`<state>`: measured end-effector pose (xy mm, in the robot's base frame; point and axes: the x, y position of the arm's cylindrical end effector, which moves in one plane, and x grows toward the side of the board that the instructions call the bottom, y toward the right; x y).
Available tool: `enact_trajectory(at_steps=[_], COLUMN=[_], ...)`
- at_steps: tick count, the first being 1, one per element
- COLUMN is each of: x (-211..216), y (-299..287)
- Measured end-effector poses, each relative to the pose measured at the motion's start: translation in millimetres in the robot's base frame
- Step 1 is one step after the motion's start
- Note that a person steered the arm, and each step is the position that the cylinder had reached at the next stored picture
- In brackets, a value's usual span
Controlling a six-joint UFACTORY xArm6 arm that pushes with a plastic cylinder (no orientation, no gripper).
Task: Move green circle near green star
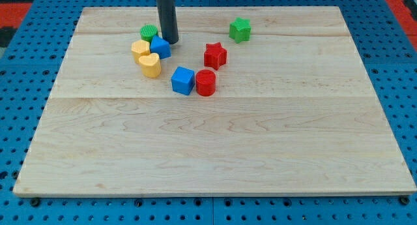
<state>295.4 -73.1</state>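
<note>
The green circle (148,33) lies near the view's top left on the wooden board (215,153). The green star (240,30) lies to its right, well apart from it, near the view's top. My tip (169,41) stands just to the right of the green circle and just above a blue block (160,47); the dark rod rises out of the view's top. I cannot tell whether the tip touches the green circle.
Two yellow blocks (140,49) (150,65) lie below the green circle. A red star (215,55), a blue cube (183,80) and a red cylinder (205,83) lie between the cluster and the board's middle. A blue pegboard surrounds the board.
</note>
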Motion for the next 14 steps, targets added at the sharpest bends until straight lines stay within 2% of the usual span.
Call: enact_trajectory(at_steps=[1,2,5,6,7,8,9,10,11,12,13,14], x=[8.0,7.1,69.4,100.7,163.5,150.5,108.1,103.0,85.4,79.4,34.3,-33.5], y=[9.7,44.9,85.7,102.1,102.3,39.0,16.7,18.7,-7.5,25.2,82.5,33.4])
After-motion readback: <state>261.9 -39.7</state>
